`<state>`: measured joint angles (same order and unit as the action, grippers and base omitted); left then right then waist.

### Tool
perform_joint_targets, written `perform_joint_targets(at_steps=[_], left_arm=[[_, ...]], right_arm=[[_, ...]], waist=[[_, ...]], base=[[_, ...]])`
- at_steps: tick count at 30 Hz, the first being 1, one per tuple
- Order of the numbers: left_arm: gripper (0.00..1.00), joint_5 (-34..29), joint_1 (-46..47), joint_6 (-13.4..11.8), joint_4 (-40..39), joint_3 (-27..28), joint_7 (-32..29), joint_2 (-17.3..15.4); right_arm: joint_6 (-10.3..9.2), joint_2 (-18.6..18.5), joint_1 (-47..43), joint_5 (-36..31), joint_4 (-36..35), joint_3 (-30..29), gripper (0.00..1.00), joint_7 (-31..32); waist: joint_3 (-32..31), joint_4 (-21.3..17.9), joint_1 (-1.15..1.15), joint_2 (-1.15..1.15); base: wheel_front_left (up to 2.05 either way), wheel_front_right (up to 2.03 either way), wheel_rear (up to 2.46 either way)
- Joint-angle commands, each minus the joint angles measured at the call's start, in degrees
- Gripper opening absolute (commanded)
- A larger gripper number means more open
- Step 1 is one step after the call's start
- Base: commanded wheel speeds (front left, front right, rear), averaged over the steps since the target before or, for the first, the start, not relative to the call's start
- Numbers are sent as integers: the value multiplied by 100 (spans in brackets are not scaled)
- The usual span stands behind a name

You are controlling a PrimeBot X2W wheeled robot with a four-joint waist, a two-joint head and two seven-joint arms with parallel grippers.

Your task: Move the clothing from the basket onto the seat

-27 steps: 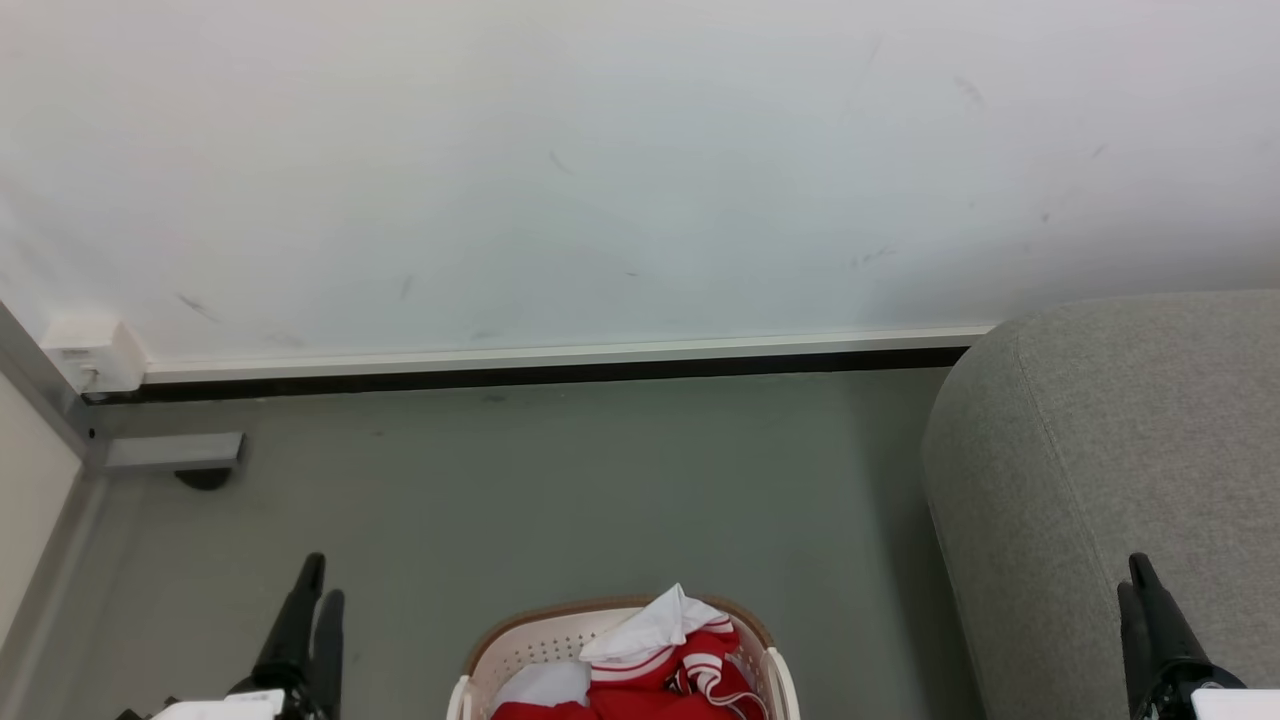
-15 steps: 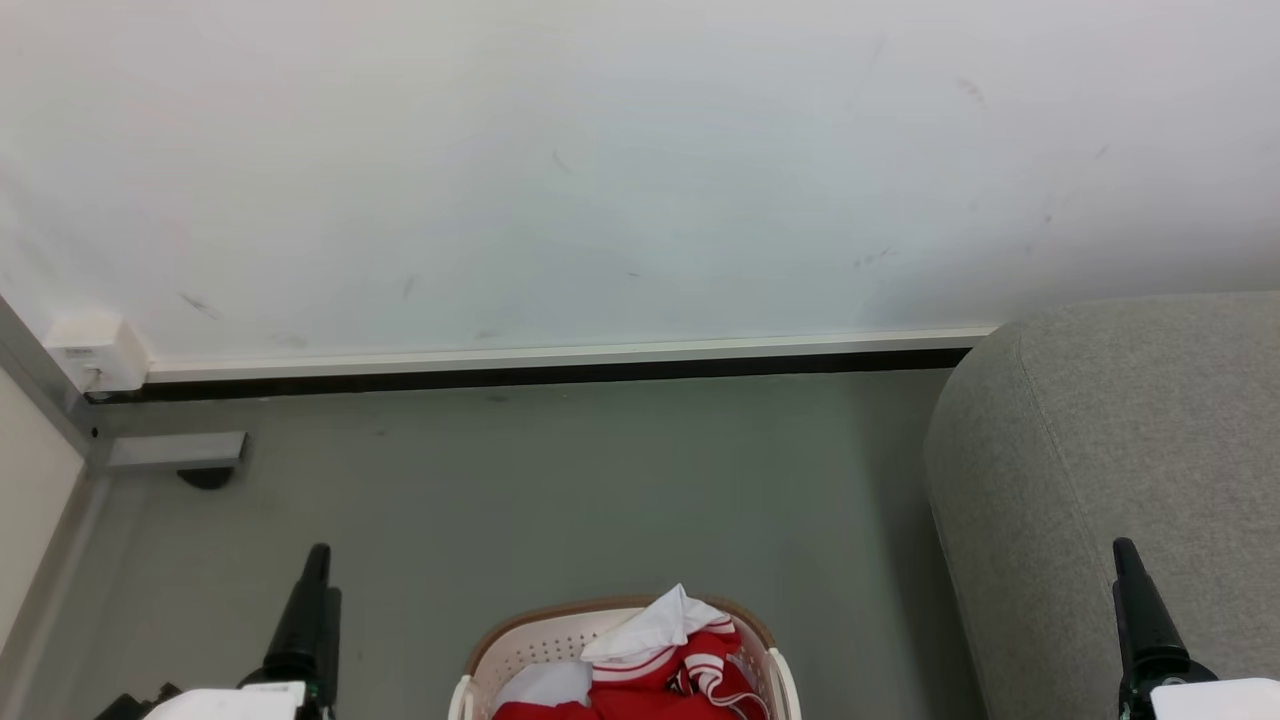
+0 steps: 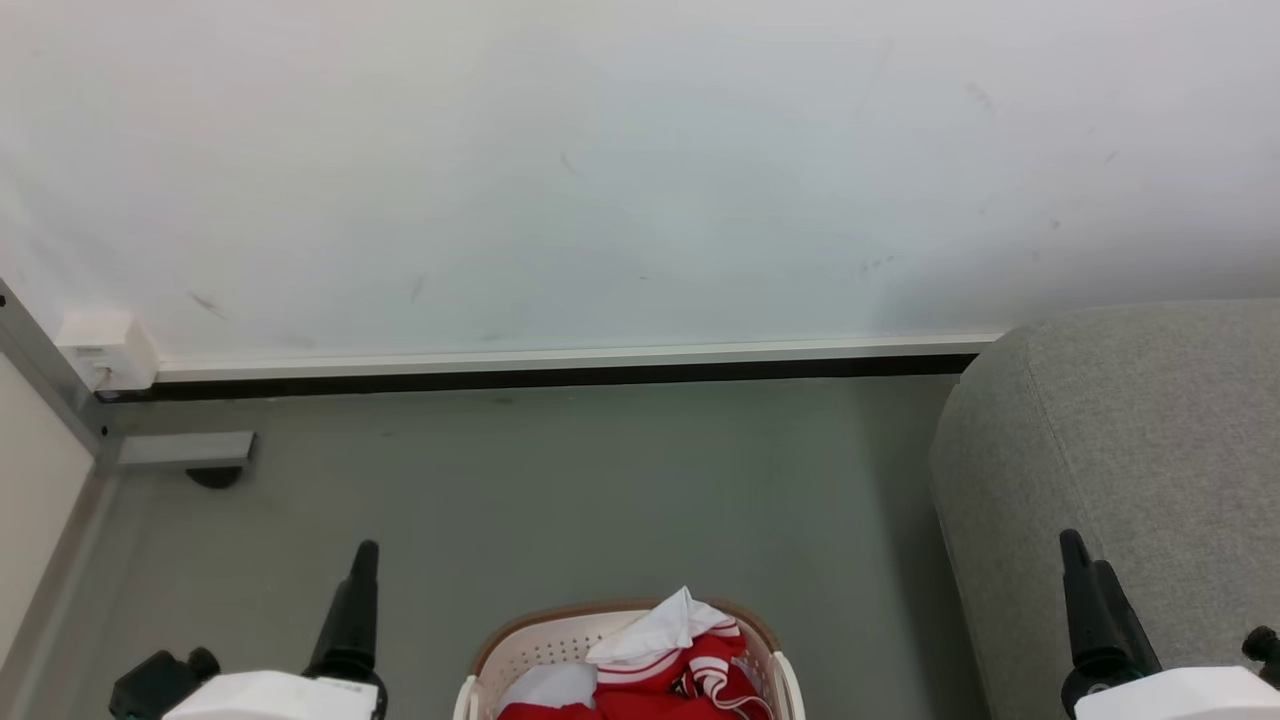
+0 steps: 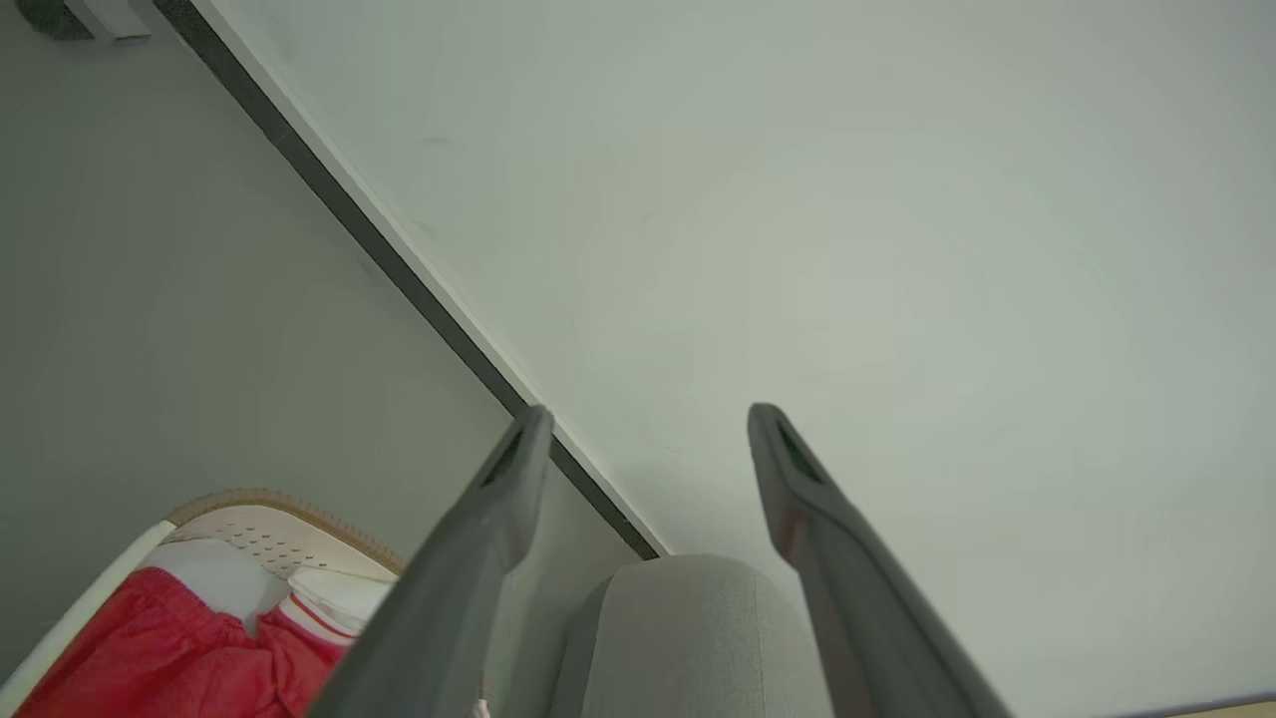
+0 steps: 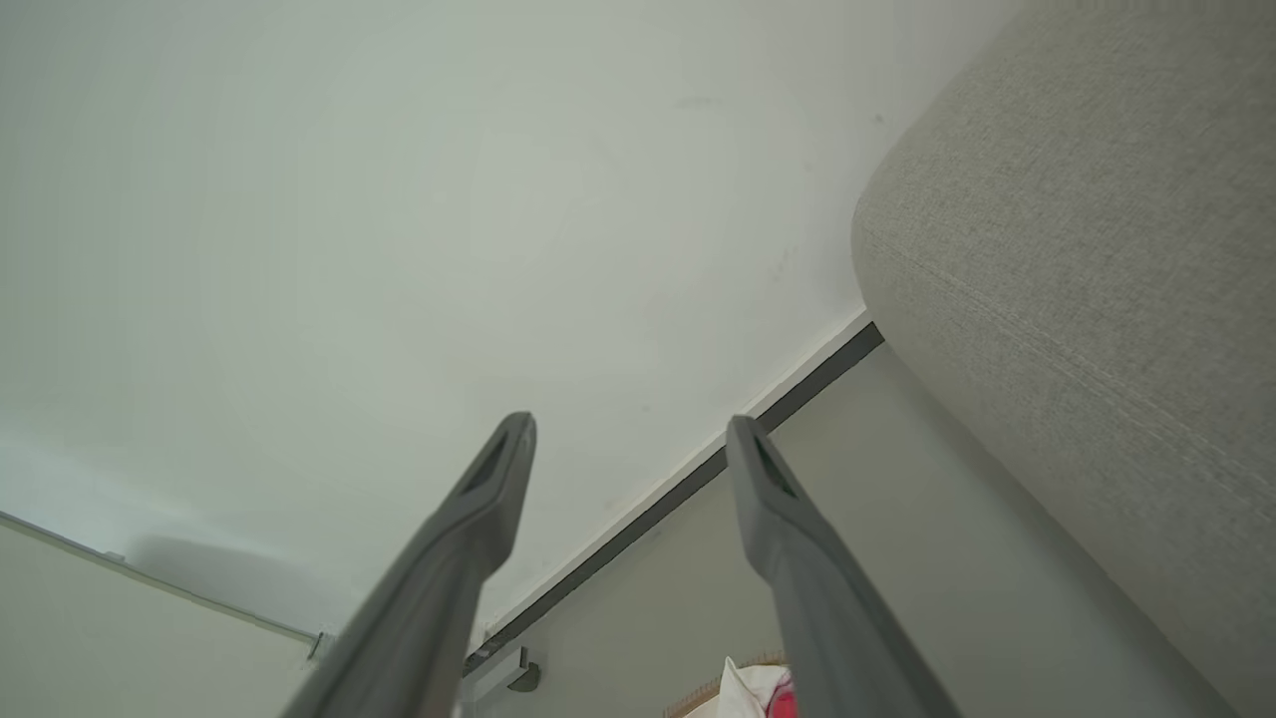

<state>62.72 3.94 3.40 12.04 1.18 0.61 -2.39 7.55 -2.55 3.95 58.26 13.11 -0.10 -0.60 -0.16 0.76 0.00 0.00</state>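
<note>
Presently pre-grasp: the clothing point(image 3: 650, 697) lies bunched in the basket point(image 3: 535, 648) on the floor beside the seat point(image 3: 1130, 450). Left gripper point(image 4: 643, 429) and right gripper point(image 5: 630, 439) flank the basket, jaws apart, empty. Next move likely calls for lowering one into the basket and pinching fabric.

A plain indoor room with a domestic touch: a bare, lightly scuffed white wall point(image 3: 640, 170), a pale skirting strip point(image 3: 560, 356) and a smooth grey-green floor point(image 3: 560, 500). A grey upholstered seat point(image 3: 1130, 440) and a laundry basket point(image 3: 540, 645) of red clothing point(image 3: 640, 698) suggest living quarters. Whether it is a home or a test room cannot be told.
</note>
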Motion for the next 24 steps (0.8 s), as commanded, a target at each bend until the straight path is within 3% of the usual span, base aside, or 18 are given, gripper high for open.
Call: perform_joint_targets(at_steps=[1,24], left_arm=[[100,-233,16,-29,-110,-25,49,-57],[100,-2333,-92,-464,-297,-483,511,-344]], right_arm=[[-3,-78,42,-249,-69,42,100,-49],[-5,-123,52,-2382,-14,532,100,-509]], waist=[[-3,0,0,0],[-51,18,0,0]], base=[[0,0,0],[0,0,0]])
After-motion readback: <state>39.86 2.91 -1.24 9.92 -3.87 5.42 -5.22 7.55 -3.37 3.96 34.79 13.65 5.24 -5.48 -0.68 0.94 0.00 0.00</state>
